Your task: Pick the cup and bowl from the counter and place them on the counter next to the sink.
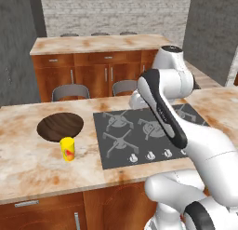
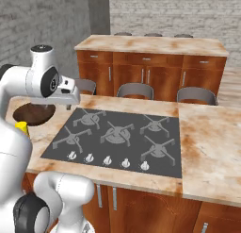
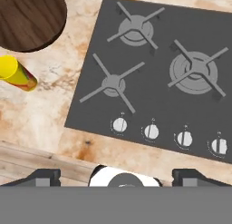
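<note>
Two counters (image 1: 28,168) (mottled beige), grey brick walls (image 1: 116,12); gripper (image 3: 117,175) spread, holding nothing.

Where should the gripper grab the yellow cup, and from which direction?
Grip the cup around its side wall at mid-height, coming down from above or from the cooktop side. It stands upright and is narrow, so open jaws should span it. The bowl sits close behind, so avoid approaching from there.

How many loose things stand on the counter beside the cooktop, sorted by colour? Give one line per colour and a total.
Yellow: 1, the cup
Dark brown: 1, the bowl
Total: 2
</note>
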